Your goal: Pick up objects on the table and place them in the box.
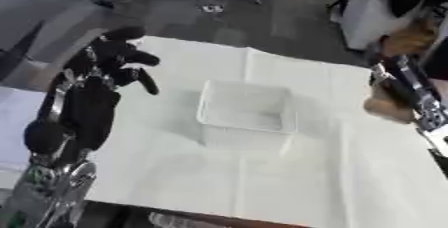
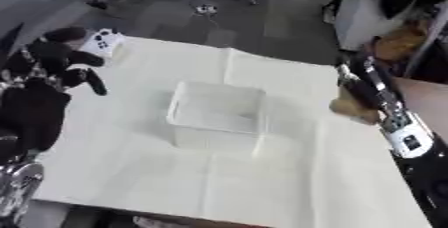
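A clear, white-rimmed plastic box [image 1: 246,87] stands in the middle of the white-covered table [image 1: 219,182], and I see nothing inside it. My black left hand [image 1: 112,64] is raised over the table's left side, left of the box, with its fingers loosely spread and nothing in them. A small white thing with dark dots [image 2: 103,42] lies at the far left corner, just beyond that hand. My right hand [image 2: 357,79] comes in from the right edge. A brown lump [image 2: 350,107] sits against it at the table's right edge; how the hand meets it is blurred.
The white cloth has fold lines and ends at the near edge [image 1: 201,211]. Dark floor with cables lies beyond the far edge. A white bag and a brownish shape [image 1: 407,39] are at the far right, off the table.
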Tool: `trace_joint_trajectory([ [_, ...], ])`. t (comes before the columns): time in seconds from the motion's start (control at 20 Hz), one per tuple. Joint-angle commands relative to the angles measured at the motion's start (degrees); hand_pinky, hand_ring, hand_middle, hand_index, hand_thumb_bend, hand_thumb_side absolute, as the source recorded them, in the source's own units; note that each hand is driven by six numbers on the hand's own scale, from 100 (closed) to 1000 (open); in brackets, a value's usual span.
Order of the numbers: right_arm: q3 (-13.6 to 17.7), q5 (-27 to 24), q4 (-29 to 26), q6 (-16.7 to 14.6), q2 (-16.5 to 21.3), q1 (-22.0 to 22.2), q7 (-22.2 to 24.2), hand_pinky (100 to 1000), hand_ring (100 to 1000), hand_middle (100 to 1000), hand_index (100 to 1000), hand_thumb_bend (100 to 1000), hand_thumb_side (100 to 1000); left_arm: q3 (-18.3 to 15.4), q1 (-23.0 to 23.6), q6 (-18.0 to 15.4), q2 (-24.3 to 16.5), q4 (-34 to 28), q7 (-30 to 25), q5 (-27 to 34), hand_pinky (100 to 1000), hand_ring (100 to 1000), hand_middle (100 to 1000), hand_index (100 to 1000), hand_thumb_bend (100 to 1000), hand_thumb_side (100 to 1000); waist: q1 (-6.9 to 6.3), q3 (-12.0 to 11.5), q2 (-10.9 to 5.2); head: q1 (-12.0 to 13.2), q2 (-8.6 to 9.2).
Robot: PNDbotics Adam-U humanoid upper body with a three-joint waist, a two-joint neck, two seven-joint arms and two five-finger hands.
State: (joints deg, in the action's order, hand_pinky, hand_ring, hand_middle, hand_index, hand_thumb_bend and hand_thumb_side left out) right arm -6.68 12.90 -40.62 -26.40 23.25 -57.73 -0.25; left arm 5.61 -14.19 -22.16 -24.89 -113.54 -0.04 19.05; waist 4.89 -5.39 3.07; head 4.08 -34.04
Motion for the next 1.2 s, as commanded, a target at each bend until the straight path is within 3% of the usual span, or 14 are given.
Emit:
trace_joint_trajectory([
  [0.05, -1.0, -5.4, -2.6, 0.9, 1.4, -2.5, 2.2, 100, 100, 100, 327, 100, 849, -0.2, -0.3, 0.0, -1.2, -1.1, 0.1, -0.3, 424, 683, 787, 731, 690, 781, -0.20, 0.1, -0.93, 0.5, -0.16],
  [0.3, -2.8, -11.1, -4.4, 2.4, 0.0, -4.1, 4.8, 100, 100, 100, 325, 100, 849, -0.2, -0.8, 0.1, -1.1, -1.1, 0.0, -0.1, 425, 683, 787, 730, 692, 779, -0.12, -0.4, -0.89, 0.5, 0.13],
  [0.55, -3.6, -13.1, -5.0, 3.0, -3.1, -5.5, 5.8, 100, 100, 100, 323, 100, 851, 0.0, -1.5, 0.2, -0.8, -1.1, -0.2, 0.4, 426, 683, 786, 730, 695, 776, -0.03, -1.2, -0.75, -0.1, 0.58],
  [0.9, -3.6, -11.6, -4.5, 2.5, -8.5, -5.7, 3.6, 100, 100, 100, 320, 100, 851, 0.1, -3.0, -0.3, -0.2, -1.1, -0.7, 1.4, 431, 680, 784, 730, 704, 766, -0.04, -2.6, -0.25, -1.9, 1.37],
  [1.2, -3.4, -6.7, -4.1, 1.7, -11.4, -6.0, 0.7, 100, 100, 100, 321, 100, 853, 0.2, -4.3, -1.5, 0.5, -1.1, -1.3, 2.1, 438, 678, 781, 729, 713, 751, -0.17, -3.6, 0.60, -4.7, 2.39],
])
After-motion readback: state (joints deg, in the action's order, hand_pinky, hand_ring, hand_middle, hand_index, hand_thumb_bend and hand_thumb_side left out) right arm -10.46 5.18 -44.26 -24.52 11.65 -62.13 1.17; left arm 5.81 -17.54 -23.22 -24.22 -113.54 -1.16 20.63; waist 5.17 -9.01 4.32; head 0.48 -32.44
